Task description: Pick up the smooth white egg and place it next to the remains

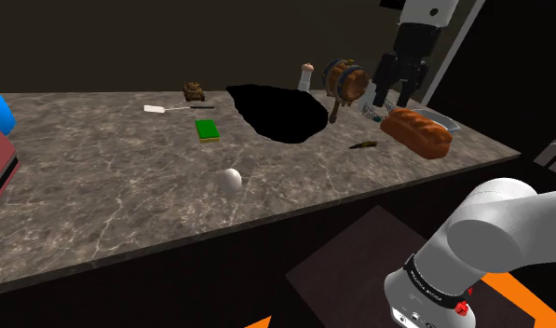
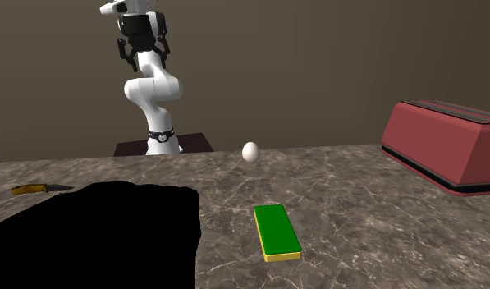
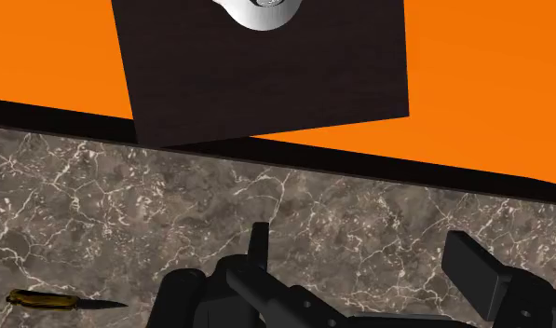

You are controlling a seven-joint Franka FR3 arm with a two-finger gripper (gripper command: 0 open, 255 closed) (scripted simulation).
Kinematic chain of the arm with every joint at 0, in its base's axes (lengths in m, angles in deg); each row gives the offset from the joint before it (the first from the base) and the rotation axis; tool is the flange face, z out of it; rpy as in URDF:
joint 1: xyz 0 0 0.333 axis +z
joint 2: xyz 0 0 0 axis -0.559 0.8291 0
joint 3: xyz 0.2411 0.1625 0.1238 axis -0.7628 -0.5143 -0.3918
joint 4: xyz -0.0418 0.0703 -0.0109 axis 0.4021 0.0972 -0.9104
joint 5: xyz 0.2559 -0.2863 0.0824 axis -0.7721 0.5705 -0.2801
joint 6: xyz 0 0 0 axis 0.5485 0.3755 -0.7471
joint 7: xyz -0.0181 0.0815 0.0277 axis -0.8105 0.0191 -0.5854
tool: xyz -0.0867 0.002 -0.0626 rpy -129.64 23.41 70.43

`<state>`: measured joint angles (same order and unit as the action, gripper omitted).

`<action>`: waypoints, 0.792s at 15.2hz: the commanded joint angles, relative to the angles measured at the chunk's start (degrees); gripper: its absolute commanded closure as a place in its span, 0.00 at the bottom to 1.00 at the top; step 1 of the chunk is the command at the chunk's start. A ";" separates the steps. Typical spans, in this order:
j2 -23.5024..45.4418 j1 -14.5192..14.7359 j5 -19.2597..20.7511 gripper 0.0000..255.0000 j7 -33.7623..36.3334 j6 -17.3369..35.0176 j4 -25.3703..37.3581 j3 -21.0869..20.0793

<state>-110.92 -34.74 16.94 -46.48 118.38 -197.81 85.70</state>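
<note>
A smooth white egg (image 1: 231, 180) (image 2: 250, 151) lies alone on the marble counter (image 1: 99, 186), near the front edge in the shoulder view. A small brown lump (image 1: 194, 90), possibly the remains, sits at the counter's far edge. My black gripper (image 1: 394, 101) (image 2: 142, 56) (image 3: 364, 256) hangs high above the counter's right end in the shoulder view, over a bread loaf (image 1: 416, 130) and far from the egg. Its fingers (image 3: 471, 266) stand apart with nothing between them.
A large black area (image 1: 280, 112) (image 2: 95, 234) cuts into the counter. Also on the counter are a green block (image 1: 209, 129) (image 2: 277, 232), a spatula (image 1: 164, 109), a barrel-shaped mug (image 1: 345, 82), a small folding knife (image 1: 364, 144) (image 3: 43, 300) and a red appliance (image 2: 448, 144).
</note>
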 commanded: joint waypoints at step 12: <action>9.44 1.35 -9.86 0.00 17.67 16.59 -5.65 -11.30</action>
<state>-102.59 -33.65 8.07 -30.73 133.22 -203.14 75.65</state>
